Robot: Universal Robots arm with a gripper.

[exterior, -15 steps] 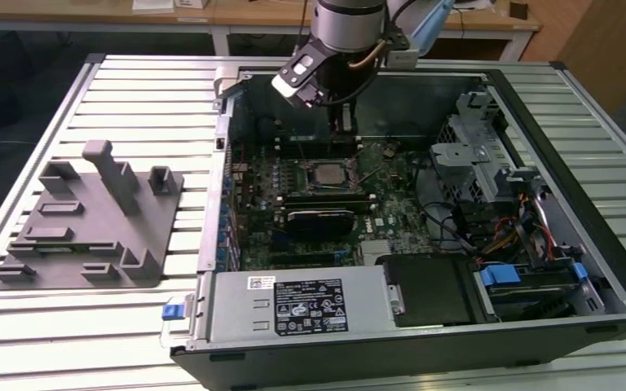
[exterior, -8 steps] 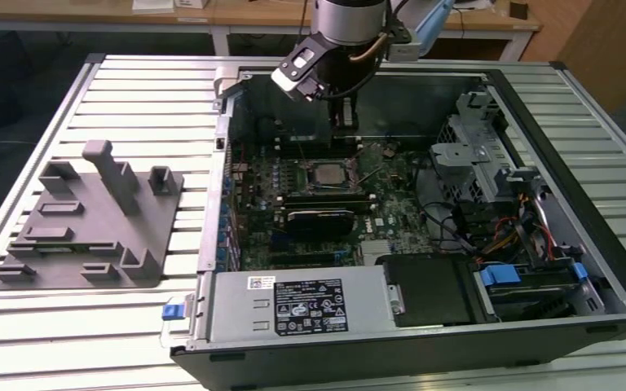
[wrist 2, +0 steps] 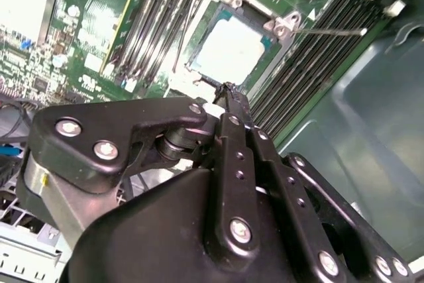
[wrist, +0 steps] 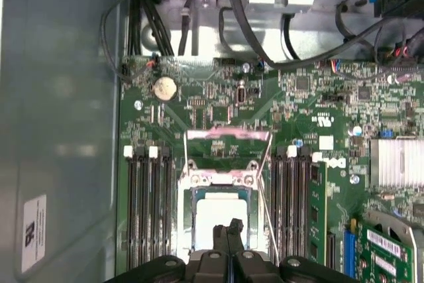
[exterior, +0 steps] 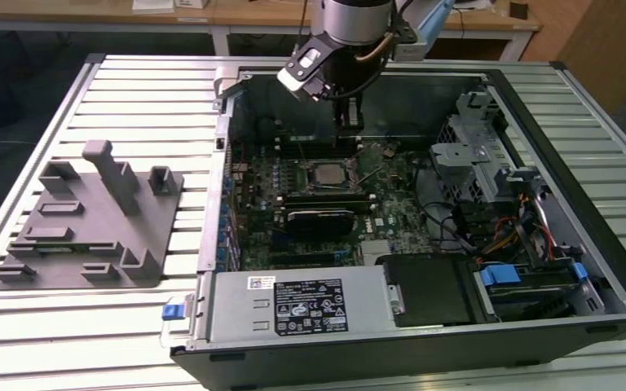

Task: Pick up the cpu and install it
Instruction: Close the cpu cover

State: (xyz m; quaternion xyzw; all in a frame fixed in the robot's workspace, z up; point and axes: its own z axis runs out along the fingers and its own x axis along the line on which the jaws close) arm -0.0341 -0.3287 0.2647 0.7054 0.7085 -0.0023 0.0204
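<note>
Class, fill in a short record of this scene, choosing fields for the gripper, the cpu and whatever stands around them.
gripper: shut, holding nothing, hanging over the motherboard near the cpu
cpu: lying flat inside the socket frame
computer case: open, on the slatted table
grey fixture: on the table, to the exterior view's left of the case

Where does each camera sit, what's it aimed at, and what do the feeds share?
Exterior view: off the arm, high, looking down into the open computer case; the arm's wrist and claw show.
First wrist view: on the arm, facing the motherboard; the claw shows.
Second wrist view: on the arm, looking along the shut claw.
Shared: all see the cpu lying in its socket.
</note>
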